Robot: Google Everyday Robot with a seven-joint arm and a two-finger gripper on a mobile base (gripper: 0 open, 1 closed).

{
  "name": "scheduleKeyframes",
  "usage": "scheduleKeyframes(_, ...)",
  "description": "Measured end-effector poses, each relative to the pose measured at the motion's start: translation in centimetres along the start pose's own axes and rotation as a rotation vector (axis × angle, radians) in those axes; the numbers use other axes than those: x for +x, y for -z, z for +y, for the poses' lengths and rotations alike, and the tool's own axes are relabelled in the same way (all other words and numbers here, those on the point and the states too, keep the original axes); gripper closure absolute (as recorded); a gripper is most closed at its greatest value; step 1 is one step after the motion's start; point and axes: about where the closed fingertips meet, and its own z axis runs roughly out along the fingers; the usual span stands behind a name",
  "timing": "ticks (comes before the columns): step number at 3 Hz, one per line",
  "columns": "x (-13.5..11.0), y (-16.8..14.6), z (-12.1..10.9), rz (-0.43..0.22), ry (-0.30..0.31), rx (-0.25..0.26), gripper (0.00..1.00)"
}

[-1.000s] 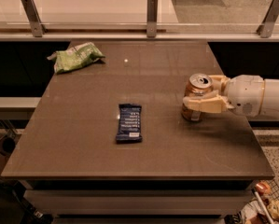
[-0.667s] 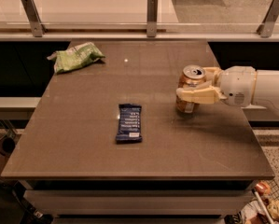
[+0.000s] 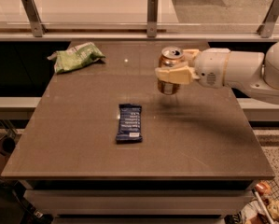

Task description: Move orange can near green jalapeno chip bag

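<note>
The jaws are clenched on the orange can (image 3: 170, 56), and the gripper (image 3: 176, 67) is positioned right of frame centre. Since the earlier frame the can has been raised off the table (image 3: 83, 143) and carried leftward. It is held upright, long axis vertical, silver top up. The green jalapeno chip bag (image 3: 76, 56) lies upper left, well apart; a dark-blue wrapper (image 3: 129, 122) lies flat at centre.

Warm dim light, faint tabletop (image 3: 199, 143) shadow under gripper (image 3: 177, 65) with orange can (image 3: 170, 56)
</note>
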Motion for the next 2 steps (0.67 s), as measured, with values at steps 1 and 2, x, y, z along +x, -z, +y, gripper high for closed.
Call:
scheduleKeyframes(1, -1.0, -3.0, -1.1, -0.026, -0.005, 0.051, 1.0)
scheduleKeyframes(2, -1.8, -6.4, -2.0, -0.069, -0.014, 0.087, 1.0)
